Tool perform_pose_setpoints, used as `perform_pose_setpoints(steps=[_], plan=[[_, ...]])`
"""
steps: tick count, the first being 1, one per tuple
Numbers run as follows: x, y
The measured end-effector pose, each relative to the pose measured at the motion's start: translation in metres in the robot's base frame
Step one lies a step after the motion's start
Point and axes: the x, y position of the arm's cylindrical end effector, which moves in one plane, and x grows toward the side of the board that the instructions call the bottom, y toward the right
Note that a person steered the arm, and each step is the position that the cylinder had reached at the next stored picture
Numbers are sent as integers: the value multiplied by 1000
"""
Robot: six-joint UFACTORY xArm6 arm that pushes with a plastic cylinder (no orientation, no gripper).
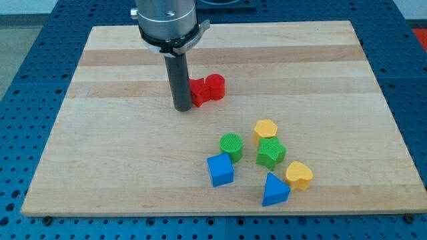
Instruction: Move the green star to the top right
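The green star [271,153] lies on the wooden board [120,153] in the lower right cluster, below the yellow hexagon [265,129] and right of the green cylinder [231,146]. My tip [183,108] rests on the board in the upper middle, touching the left side of the red star-like block [199,92], far up and left of the green star. A red cylinder [215,87] sits against that red block's right side.
A blue cube [220,169] lies below the green cylinder. A blue triangle [274,190] and a yellow heart [299,175] lie below the green star. The arm's grey body [165,20] hangs over the board's top edge.
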Motion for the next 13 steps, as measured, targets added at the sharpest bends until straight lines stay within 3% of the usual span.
perform_pose_setpoints(steps=[1,2,3,4,5,8,9,12,13], plan=[[26,-27],[93,-39],[158,-37],[185,-1],[185,38],[185,54],[185,126],[172,229],[155,195]])
